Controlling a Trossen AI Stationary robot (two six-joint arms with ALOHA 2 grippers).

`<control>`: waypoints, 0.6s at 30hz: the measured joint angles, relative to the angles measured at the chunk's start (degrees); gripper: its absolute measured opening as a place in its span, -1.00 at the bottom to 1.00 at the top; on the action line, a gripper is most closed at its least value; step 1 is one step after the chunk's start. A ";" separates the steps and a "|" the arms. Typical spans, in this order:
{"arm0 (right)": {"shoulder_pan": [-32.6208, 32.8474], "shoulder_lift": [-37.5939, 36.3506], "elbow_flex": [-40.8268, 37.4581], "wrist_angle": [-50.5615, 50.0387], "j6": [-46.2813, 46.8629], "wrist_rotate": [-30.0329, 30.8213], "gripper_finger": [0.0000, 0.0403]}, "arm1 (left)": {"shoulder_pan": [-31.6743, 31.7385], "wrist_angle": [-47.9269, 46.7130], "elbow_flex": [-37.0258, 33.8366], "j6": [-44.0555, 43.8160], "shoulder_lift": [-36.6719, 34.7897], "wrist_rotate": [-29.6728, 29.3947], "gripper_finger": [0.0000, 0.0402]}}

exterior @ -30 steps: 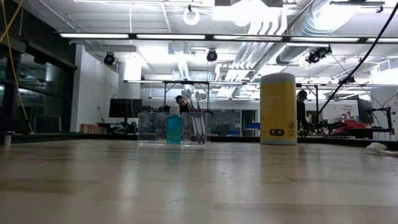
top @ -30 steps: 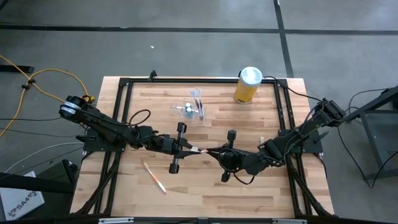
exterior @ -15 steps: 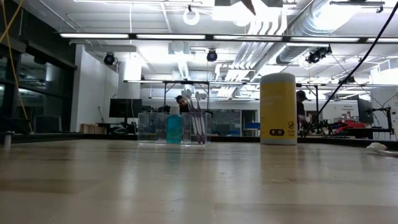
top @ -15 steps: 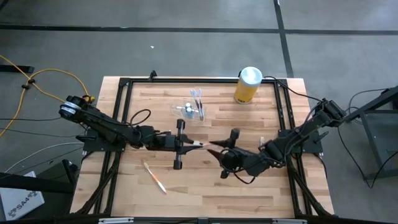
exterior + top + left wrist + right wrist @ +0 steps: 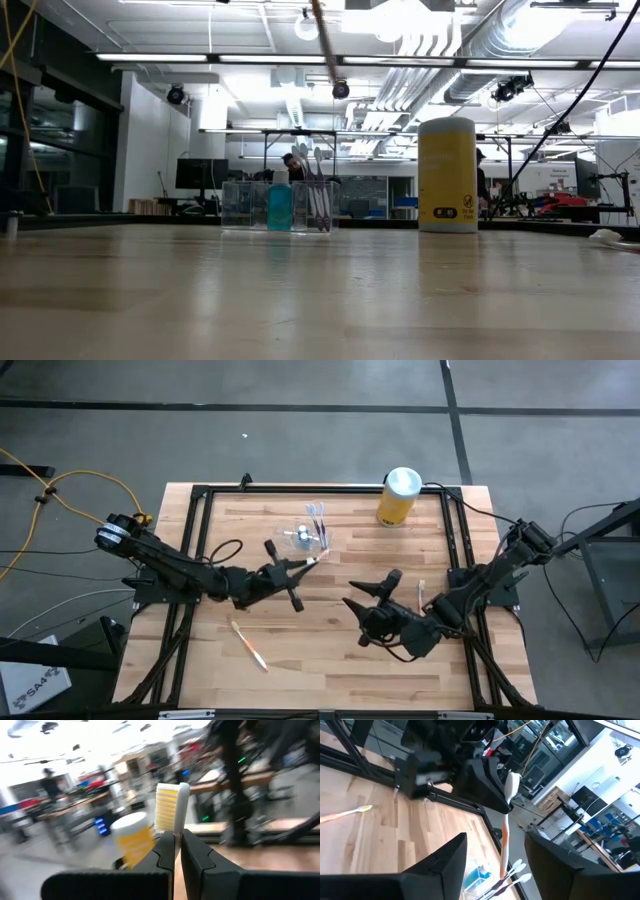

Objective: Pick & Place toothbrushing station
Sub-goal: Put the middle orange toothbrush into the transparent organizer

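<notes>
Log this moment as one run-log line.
left tool: shut on toothbrush | right tool: open | clear holder: on table

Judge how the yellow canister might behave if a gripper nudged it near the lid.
The canister stands upright, tall for its base, so a high nudge would probably tip it. Once down, its round body would likely roll across the table. Its smooth wall looks slippery, and its weight cannot be told.

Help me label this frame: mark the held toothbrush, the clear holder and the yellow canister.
toothbrush (image 5: pixel 166 810): left wrist view, on its bristles.
clear holder (image 5: pixel 278 207): low view, on its front wall.
yellow canister (image 5: pixel 395 507): high view, on its side.
</notes>
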 joint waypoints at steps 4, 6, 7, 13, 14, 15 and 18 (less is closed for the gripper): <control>1.05 0.00 0.00 -1.16 2.32 0.10 -0.06 | -1.11 -2.19 -0.05 0.57 -0.06 -10.86 -0.99; 1.26 -0.02 0.00 -2.59 4.11 0.10 -0.06 | -1.45 -2.44 -1.14 0.30 -0.81 -14.70 -0.99; 1.30 0.00 0.00 -3.48 5.34 0.02 -0.06 | -1.47 -2.37 -1.95 -0.53 -1.35 -15.90 -0.99; 1.21 -0.02 0.00 -7.93 10.87 -0.47 -0.06 | 0.07 -2.43 -11.12 -8.41 -9.29 -17.09 -0.99; 1.19 -0.02 0.00 -8.29 11.51 -0.77 -0.06 | 0.63 -2.43 -12.88 -9.62 -10.89 -16.39 -0.99; 1.17 -0.02 0.00 -8.51 11.99 -1.51 -0.06 | 1.35 -2.37 -14.63 -10.89 -12.67 -15.26 -0.99; 1.06 -0.02 0.00 -8.41 12.19 -2.89 -0.06 | 4.31 -2.39 -19.62 -13.68 -17.89 -10.27 -0.99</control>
